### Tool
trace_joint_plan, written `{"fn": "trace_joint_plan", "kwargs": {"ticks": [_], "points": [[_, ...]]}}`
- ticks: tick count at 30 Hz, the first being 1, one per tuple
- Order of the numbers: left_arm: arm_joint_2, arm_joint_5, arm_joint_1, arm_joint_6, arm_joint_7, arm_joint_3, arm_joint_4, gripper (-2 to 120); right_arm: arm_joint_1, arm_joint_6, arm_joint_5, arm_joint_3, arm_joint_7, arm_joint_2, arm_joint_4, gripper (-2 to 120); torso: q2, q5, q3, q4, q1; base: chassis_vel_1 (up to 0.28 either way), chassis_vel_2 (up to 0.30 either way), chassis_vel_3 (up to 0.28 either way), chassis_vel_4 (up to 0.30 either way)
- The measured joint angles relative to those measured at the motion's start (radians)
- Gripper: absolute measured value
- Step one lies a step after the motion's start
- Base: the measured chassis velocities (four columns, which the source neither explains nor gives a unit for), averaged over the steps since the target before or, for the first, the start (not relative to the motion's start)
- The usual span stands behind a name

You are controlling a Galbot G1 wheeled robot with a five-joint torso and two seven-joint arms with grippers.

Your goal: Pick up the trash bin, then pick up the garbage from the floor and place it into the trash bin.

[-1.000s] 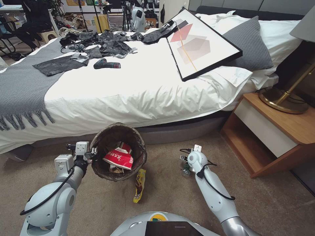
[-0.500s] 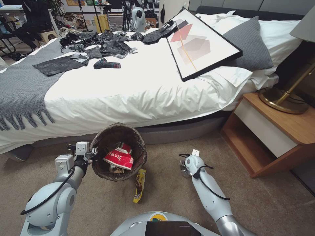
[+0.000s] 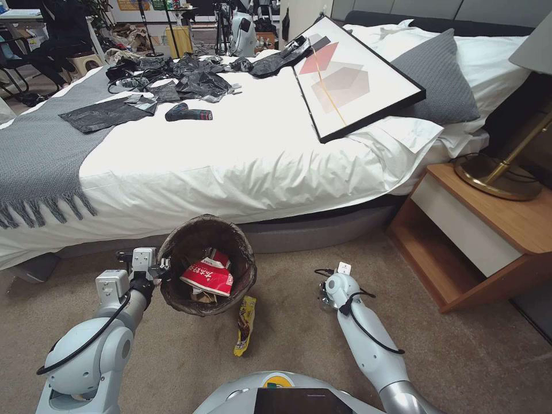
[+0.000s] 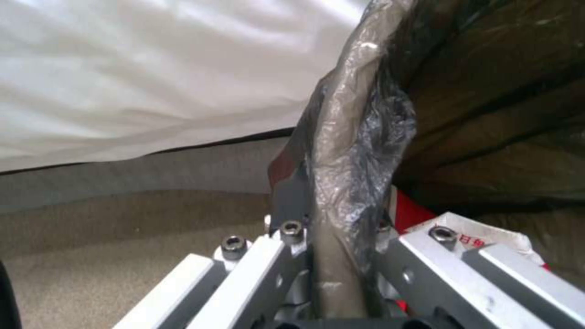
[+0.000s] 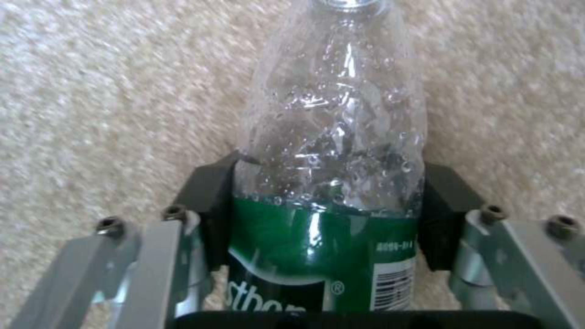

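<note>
The trash bin (image 3: 248,270), lined with a dark bag, stands on the floor (image 3: 287,339) in front of the bed. A red-and-white wrapper (image 3: 208,277) lies inside it. My left gripper (image 3: 163,268) is shut on the bin's near-left rim (image 4: 350,146), one finger inside and one outside. To the right, low over the carpet, my right gripper (image 5: 329,201) is closing on a clear plastic bottle (image 5: 332,137) with a green label, its black pads (image 5: 207,196) at both sides. A yellow snack wrapper (image 3: 244,325) lies on the floor just in front of the bin.
The bed (image 3: 241,167) with its grey base runs across just behind the bin. A wooden nightstand (image 3: 477,241) carrying a brass lamp base (image 3: 497,179) stands at the right. Open carpet lies between the two arms and the nightstand.
My right arm has come slightly lower, and its gripper is closing on the bottle. The left arm and the bin have stayed where they were.
</note>
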Motion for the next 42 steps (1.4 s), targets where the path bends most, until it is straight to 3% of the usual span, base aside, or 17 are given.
{"fn": "trace_joint_plan", "kwargs": {"ticks": [12,20,24,25,28,29,33,40,42], "points": [[0.013,0.0,-0.001,0.0,0.004,-0.008,-0.005,0,-0.041,-0.013,0.035,0.003,0.023,-0.032,0.116,30,0.0,-0.0004,0.0,-0.0003,0.0,0.0,0.0,0.0,0.0],[0.014,0.0,0.0,0.0,0.005,-0.008,-0.007,0,-0.115,-0.013,0.109,0.022,0.057,-0.083,0.315,28,0.0,-0.0004,0.0,-0.0002,0.0,0.0,0.0,0.0,0.0],[0.015,0.0,0.001,0.0,0.003,-0.008,-0.01,0,-0.186,-0.013,0.157,0.059,0.059,-0.149,0.528,28,0.0,-0.0005,0.0,-0.0001,0.0,0.0,0.0,0.0,0.0],[0.015,0.0,0.001,0.0,0.003,-0.008,-0.01,0,-0.186,-0.013,0.157,0.059,0.059,-0.149,0.528,28,0.0,-0.0005,0.0,-0.0001,0.0,0.0,0.0,0.0,0.0],[0.017,-0.007,0.002,0.0,0.0,-0.005,-0.015,0,-0.225,-0.013,0.209,0.081,0.054,-0.234,0.688,28,0.0,0.0001,0.0,-0.0001,0.0,0.0,0.0,0.0,0.0],[0.017,-0.007,0.002,0.0,0.0,-0.005,-0.015,0,-0.225,-0.013,0.209,0.081,0.054,-0.234,0.688,28,0.0,0.0001,0.0,-0.0001,0.0,0.0,0.0,0.0,0.0],[0.016,-0.006,0.005,0.0,-0.003,-0.002,-0.021,0,-0.23,-0.012,0.317,0.093,0.052,-0.382,0.915,28,0.0,-0.0004,0.0,-0.0002,0.0,0.0,0.0,0.0,0.0],[0.013,0.003,0.013,0.0,-0.002,0.002,-0.028,0,-0.148,-0.012,0.472,0.097,0.029,-0.516,1.073,28,0.0,-0.0001,0.0,0.0002,0.0,0.0,0.0,0.0,0.0],[0.009,0.006,0.014,0.0,-0.002,0.002,-0.028,0,-0.084,-0.012,0.51,0.097,-0.03,-0.583,1.115,28,0.0,-0.0003,0.0,0.0002,0.0,0.0,0.0,0.0,0.0]]}}
